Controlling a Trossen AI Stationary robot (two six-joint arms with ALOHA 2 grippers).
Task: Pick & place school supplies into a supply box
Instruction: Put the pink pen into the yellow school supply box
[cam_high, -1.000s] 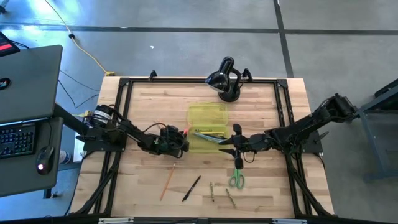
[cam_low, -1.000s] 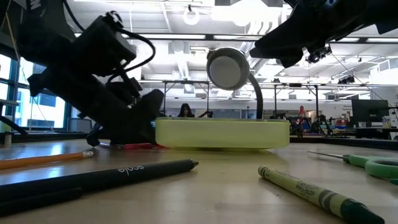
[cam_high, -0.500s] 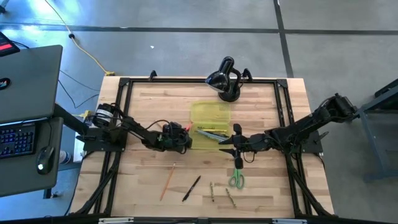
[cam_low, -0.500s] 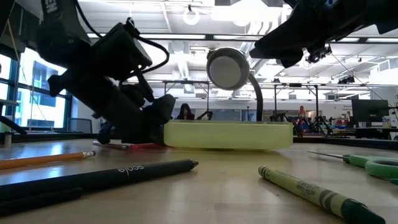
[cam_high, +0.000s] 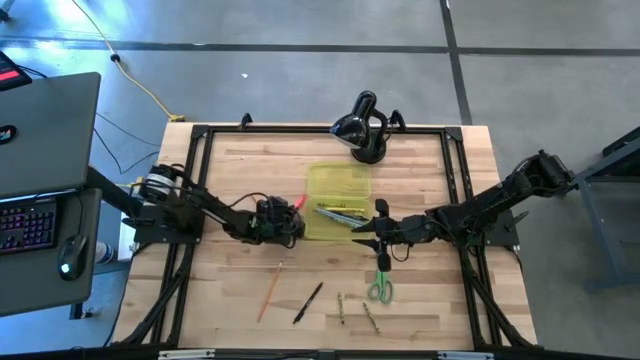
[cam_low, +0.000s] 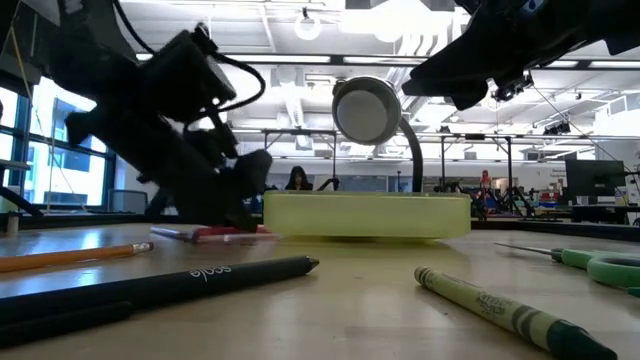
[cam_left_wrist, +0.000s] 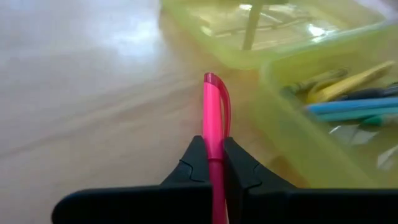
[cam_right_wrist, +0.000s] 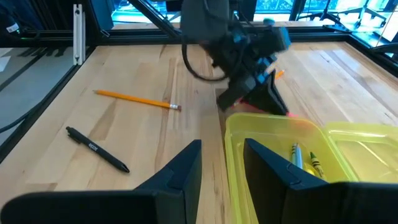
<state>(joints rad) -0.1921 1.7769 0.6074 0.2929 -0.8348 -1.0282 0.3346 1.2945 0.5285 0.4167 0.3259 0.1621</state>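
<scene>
My left gripper is shut on a pink pen just left of the supply box, a translucent yellow-green case with several pens and crayons inside. In the low view the pen lies low and about level under that gripper. My right gripper hangs open above the box's near right corner, touching nothing. On the near part of the table lie green-handled scissors, an orange pencil, a black pen and two crayons. My left gripper pinches the pink pen's barrel between its two fingers. The pen runs along the fingers, and its rounded end sticks out ahead of them toward the box. The fingers slant down from the table's left. Whether the pen is clear of the table, I cannot tell.
A black domed lamp stands at the far edge behind the box. A black frame runs round the tabletop. Bare wood lies left of the box and along the near left.
My left gripper has gone toward the box, then drawn back a little toward the table's left and risen slightly. The box has slid a short way toward the table's right edge. More of the pink pen now shows beneath that gripper.
</scene>
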